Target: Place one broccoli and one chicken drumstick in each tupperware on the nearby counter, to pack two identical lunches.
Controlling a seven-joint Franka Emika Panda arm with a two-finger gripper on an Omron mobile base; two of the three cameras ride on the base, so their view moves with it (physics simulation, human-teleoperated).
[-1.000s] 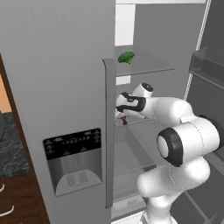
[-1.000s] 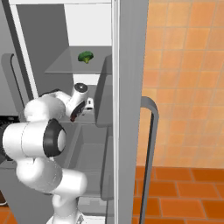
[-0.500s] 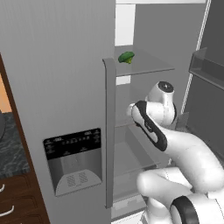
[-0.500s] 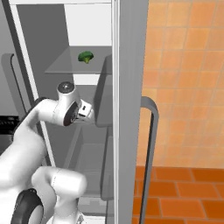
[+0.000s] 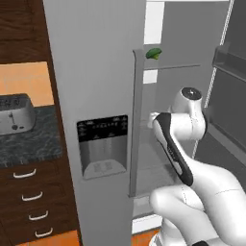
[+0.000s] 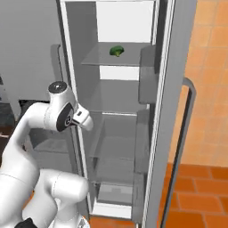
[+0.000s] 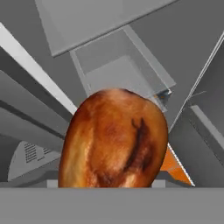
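The claw [image 7: 111, 186] is closed around a chicken drumstick [image 7: 113, 139], glossy, orange-brown and club-shaped, carried in front of the open fridge [image 6: 124, 111]. One lumpy green broccoli [image 6: 116, 50] sits mid-way along the upper glass shelf [image 6: 100, 60]. Judged early: nothing is packed yet. The marbled table [image 5: 29, 139] carries a toaster [image 5: 15, 113].

Open grey fridge [image 6: 124, 102] — orange tiled wall [image 6: 209, 67], brown drawers [image 5: 29, 192].

my arm [image 5: 192, 158] is glossy white, rounded segments, with dark joint bands and a dark-capped joint.
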